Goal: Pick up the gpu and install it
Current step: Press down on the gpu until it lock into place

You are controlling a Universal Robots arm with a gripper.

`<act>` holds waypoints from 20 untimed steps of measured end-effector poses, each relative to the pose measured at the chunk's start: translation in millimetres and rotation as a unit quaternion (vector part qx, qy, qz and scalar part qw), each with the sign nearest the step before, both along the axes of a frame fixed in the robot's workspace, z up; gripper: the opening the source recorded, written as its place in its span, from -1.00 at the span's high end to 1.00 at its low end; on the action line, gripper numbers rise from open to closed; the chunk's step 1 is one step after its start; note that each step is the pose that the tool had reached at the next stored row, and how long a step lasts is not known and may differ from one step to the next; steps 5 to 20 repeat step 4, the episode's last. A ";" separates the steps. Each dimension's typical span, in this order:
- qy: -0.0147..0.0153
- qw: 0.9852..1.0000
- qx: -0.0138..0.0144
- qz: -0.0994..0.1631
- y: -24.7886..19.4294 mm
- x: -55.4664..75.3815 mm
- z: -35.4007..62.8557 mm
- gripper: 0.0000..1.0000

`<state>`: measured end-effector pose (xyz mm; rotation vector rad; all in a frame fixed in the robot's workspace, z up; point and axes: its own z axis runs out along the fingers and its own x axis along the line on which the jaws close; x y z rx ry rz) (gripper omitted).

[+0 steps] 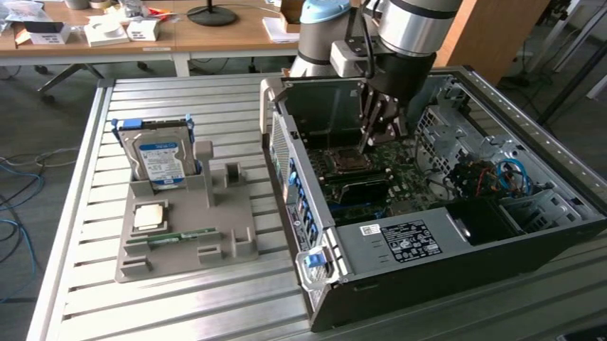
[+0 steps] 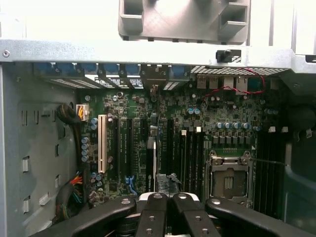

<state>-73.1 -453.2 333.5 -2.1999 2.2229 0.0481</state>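
My gripper (image 1: 383,132) reaches down into the open computer case (image 1: 427,241), just above the motherboard (image 1: 379,181). Its fingers (image 2: 153,212) stand close together, clear of a thin card seen edge-on, the gpu (image 2: 151,163). The card stands upright in the row of long black expansion slots (image 2: 126,148), to the right of the white slot (image 2: 102,143) in the wrist view. From the exterior view the gpu (image 1: 377,122) is a dark card below the fingers. I cannot tell whether its lower edge is fully seated in its slot.
A grey holder tray (image 1: 190,227) lies on the slatted table at the exterior view's left. It carries a blue-labelled hard drive (image 1: 161,160), a square chip (image 1: 150,215) and a green memory stick (image 1: 170,236). The CPU socket (image 2: 229,180) and case walls surround the gripper.
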 end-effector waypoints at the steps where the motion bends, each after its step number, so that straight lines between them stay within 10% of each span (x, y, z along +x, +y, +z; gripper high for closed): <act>1: 0.000 1.000 0.000 0.000 0.0 0.0 0.0 0.79; 20: 0.000 1.000 0.000 0.000 0.0 0.0 0.0 0.79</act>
